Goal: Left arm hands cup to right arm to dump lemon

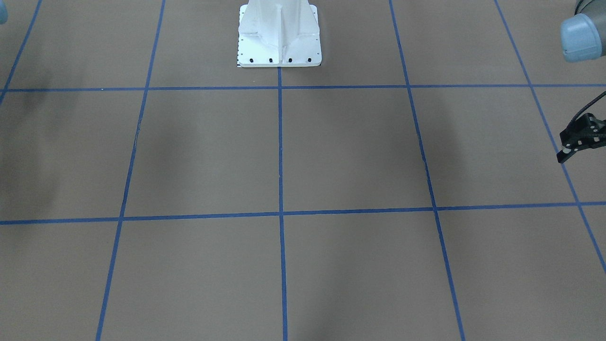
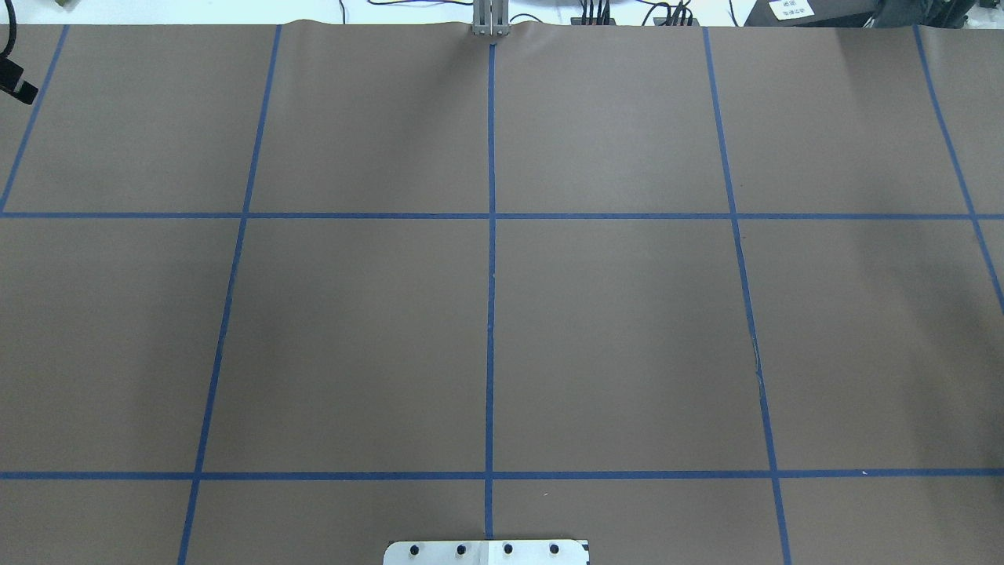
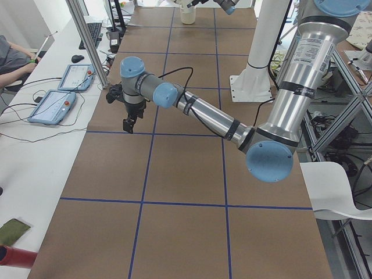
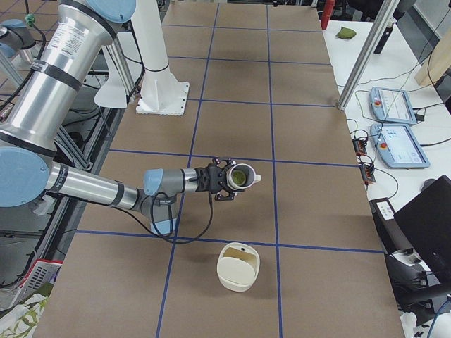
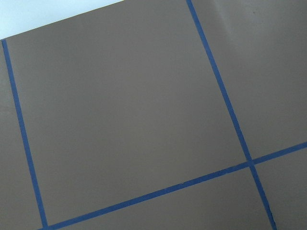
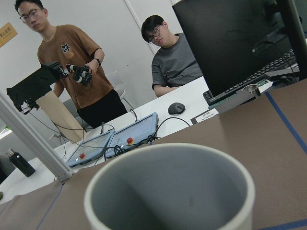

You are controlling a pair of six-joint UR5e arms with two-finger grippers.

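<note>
The cup (image 4: 244,177) is in the air above the desk (image 2: 627,353), held roughly upright at the end of the right arm (image 4: 91,186). The black fingers of the right pincer (image 4: 227,180) show on both sides of it, but how firmly the pincer closes cannot be told. The lemon (image 4: 238,179) sits inside the cup, a yellow-green lump. A cream container (image 4: 238,266) stands on the desk near the cup. The left arm (image 3: 203,116) reaches to the desk's far edge. Its left pincer (image 1: 581,137) is wide open.
</note>
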